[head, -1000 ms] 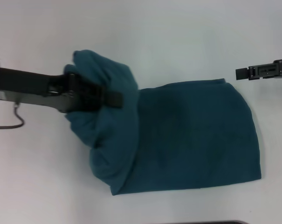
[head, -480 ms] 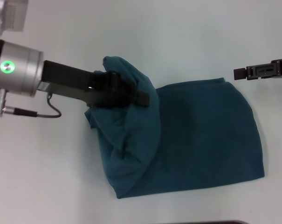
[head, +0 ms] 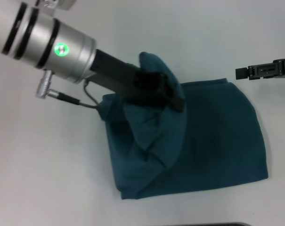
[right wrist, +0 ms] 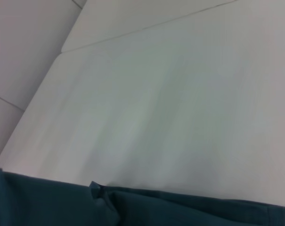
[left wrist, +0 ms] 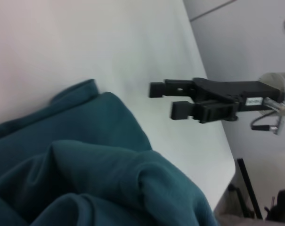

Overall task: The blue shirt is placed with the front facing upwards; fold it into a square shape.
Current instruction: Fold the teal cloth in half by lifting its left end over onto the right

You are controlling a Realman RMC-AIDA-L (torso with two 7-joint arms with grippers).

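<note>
Blue shirt point(head: 213, 141), dark teal, partly folded, lies flat on the white surface point(head: 48, 179) on its right side, its left end bunched, lifted and draped rightward over itself.

The black left gripper's point(head: 173, 100) fingertips are buried in a raised fold of the dark teal-blue cotton shirt point(head: 217, 141), whose chest lettering, collar and sleeves are folded from sight.

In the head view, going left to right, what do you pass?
Silver left arm → left hand gripping a lifted fold → flat part of the blue shirt → right hand, off the shirt, over the bare white table.
</note>
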